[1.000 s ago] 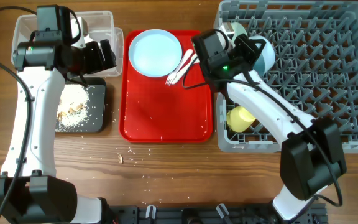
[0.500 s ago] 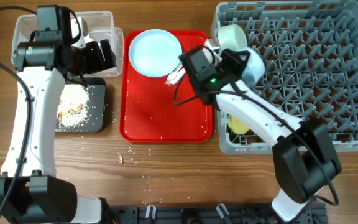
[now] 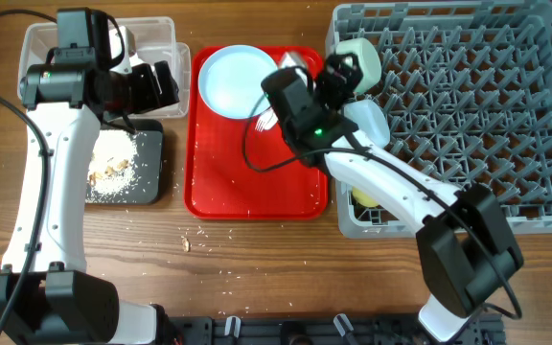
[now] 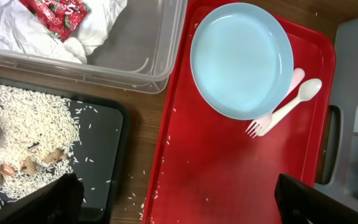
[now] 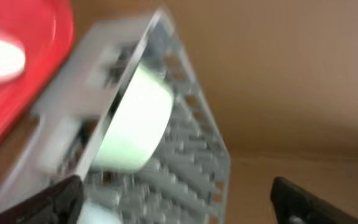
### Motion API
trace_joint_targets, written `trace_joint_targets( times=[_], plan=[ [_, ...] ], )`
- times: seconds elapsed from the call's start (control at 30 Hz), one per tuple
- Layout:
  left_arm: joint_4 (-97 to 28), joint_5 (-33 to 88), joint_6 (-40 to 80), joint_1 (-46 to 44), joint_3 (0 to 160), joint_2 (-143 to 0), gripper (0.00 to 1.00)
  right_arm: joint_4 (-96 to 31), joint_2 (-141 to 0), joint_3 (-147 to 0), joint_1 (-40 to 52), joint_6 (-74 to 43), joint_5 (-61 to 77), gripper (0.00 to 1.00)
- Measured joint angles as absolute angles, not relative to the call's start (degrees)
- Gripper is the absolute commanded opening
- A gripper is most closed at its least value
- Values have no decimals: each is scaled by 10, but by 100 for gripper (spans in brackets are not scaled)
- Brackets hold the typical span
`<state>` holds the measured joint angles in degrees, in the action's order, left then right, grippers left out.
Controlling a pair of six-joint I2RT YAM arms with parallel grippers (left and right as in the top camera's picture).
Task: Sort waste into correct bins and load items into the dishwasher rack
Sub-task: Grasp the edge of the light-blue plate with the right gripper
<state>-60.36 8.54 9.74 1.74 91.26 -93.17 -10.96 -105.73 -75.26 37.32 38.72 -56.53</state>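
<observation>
You see the left arm (image 3: 51, 182) rising from its base at the edge of the wooden table (image 3: 257, 249) and bent at the elbow. The left gripper (image 4: 179, 186) hangs over the seam between the clear tub (image 4: 160, 56) and the black tray (image 4: 104, 143), its jaws spread wide with nothing between them. Ahead of the finger seen at that wrist view's lower left lie the tub's contents, the red snack wrapper (image 4: 58, 11) on crumpled white paper (image 4: 17, 34). Just beside that finger the food scraps (image 4: 23, 134), pale grains and brown bits, are strewn over the black tray. Ahead of the other finger the pale blue plate (image 4: 241, 59) sits on the red tray (image 4: 229, 168), with the white fork (image 4: 294, 78) and spoon (image 4: 306, 90) lying against its rim on that finger's side. Your right arm (image 3: 401, 187) stretches from the near right across the left wall of the dishwasher rack (image 3: 487, 105), the wrist turned so that the right gripper (image 5: 174, 190) points at the rack's far left corner. Its jaws too stand well apart and empty. Ahead of them, nearer the lower-left finger, the first bowl (image 5: 135, 121) stands on edge among the pegs, though this view is blurred. The second bowl (image 3: 370, 120) rests in the rack behind the jaws, partly under the wrist. The yellow cup (image 3: 364, 198) lies farther back, beneath the forearm.
</observation>
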Motion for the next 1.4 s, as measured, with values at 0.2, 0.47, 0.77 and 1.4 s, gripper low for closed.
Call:
trace_joint_targets(
  times=[0.2,0.47,0.77,1.4],
  plan=[
    [-604,86,97,17,913,-932,100,-145,-928,-759,373,201,-338,84],
    [-604,86,97,17,913,-932,100,-243,-933,-761,374,-122,47,60],
    [-603,86,97,17,913,-932,100,-321,-1145,-951,309,-236,15,47],
    [-604,86,97,17,913,-932,100,-229,-1311,-963,298,-270,28,31]
  ],
)
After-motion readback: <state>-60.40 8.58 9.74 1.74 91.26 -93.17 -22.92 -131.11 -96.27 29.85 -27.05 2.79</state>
